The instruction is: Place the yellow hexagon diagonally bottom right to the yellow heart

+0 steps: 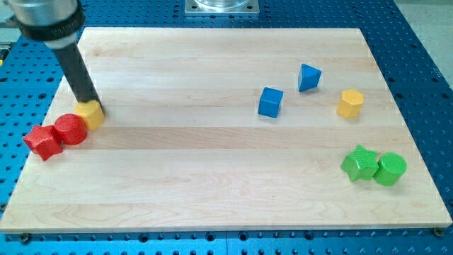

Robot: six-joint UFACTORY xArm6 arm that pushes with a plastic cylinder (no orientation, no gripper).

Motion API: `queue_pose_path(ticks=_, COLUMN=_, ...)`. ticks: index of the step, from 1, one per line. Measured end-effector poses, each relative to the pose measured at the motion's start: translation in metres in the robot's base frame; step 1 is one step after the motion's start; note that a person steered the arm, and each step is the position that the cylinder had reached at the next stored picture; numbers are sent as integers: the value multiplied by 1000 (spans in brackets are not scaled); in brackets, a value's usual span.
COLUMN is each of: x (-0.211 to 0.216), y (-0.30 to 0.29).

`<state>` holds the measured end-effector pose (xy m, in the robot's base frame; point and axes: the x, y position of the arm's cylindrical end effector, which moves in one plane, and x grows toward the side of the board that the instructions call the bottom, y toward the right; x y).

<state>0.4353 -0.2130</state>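
The yellow hexagon (350,103) stands near the view's right edge, right of the blue blocks. The yellow heart (91,114) lies at the view's far left, touching a red cylinder (71,129). My tip (91,103) rests at the top edge of the yellow heart, touching or nearly touching it. The dark rod leans up to the view's top left. The hexagon is far to the right of the heart and slightly above its level.
A red star (42,142) touches the red cylinder's left side. A blue cube (270,102) and a blue triangular block (308,77) sit left of the hexagon. A green star (360,163) and green cylinder (390,169) sit at the lower right.
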Motion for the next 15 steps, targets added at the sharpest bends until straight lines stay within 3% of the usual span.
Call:
queue_pose_path(ticks=3, x=28, y=22)
queue_pose_path(ticks=4, x=-14, y=-4)
queue_pose_path(ticks=5, x=-4, y=-74)
queue_pose_path(ticks=8, x=22, y=1)
queue_pose_path(ticks=9, x=19, y=67)
queue_pose_path(ticks=12, x=29, y=457)
queue_pose_path(ticks=13, x=-16, y=515)
queue_pose_path(ticks=14, x=-48, y=455)
queue_pose_path(ticks=15, x=-2, y=378)
